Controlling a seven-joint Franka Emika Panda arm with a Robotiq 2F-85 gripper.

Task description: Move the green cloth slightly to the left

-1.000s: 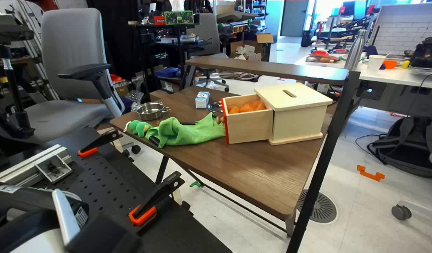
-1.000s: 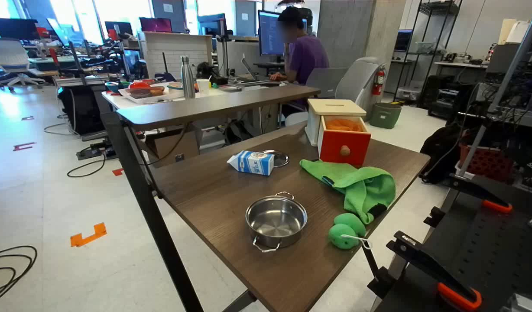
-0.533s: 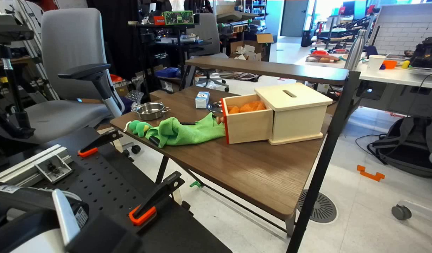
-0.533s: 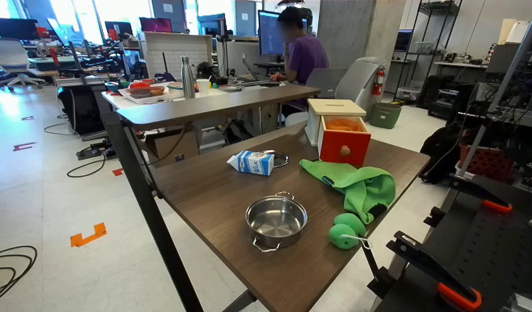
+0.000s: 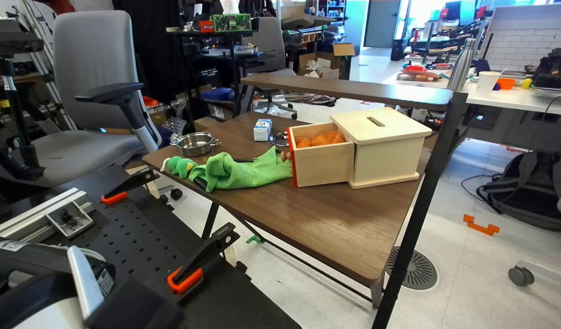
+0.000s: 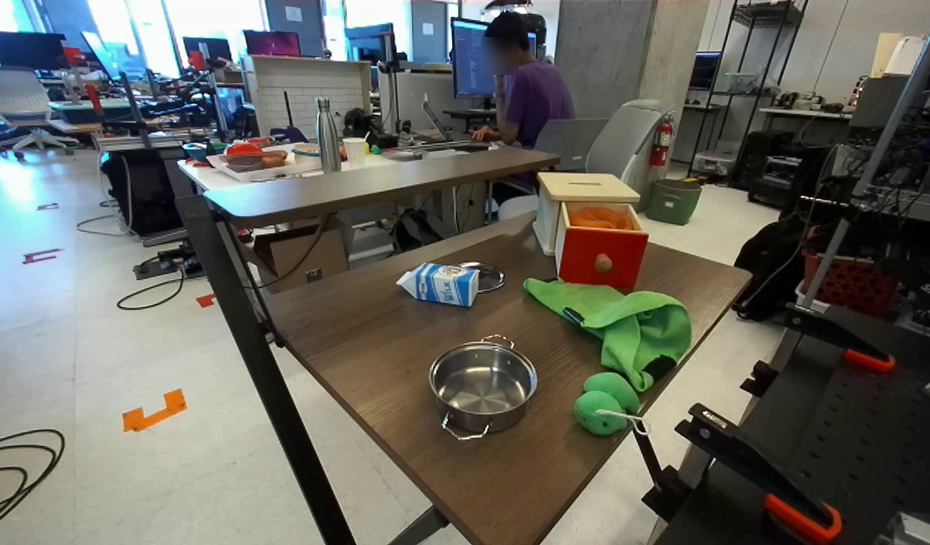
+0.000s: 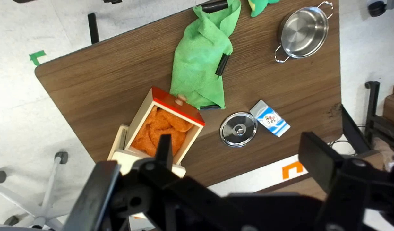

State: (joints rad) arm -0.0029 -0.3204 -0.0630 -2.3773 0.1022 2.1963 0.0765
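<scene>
The green cloth (image 7: 201, 61) lies crumpled on the brown table, black strips at its edges. It shows in both exterior views (image 5: 244, 171) (image 6: 624, 318). One end touches or lies close to the red drawer front with the wooden knob (image 6: 603, 263). Its other end lies by the green plush toy (image 6: 607, 401). In the wrist view my gripper (image 7: 238, 141) is open, its black fingers wide apart with nothing between them, high above the table. The cloth is beyond the fingertips, in the upper middle of that view. The gripper is not visible in the exterior views.
The wooden box (image 5: 381, 146) has its drawer (image 7: 161, 128) pulled out with orange cloth inside. A steel pot (image 6: 483, 386), a lid (image 7: 238, 129) and a milk carton (image 7: 270, 118) stand or lie on the table (image 6: 359, 341). A raised shelf (image 5: 353, 91) runs along one side.
</scene>
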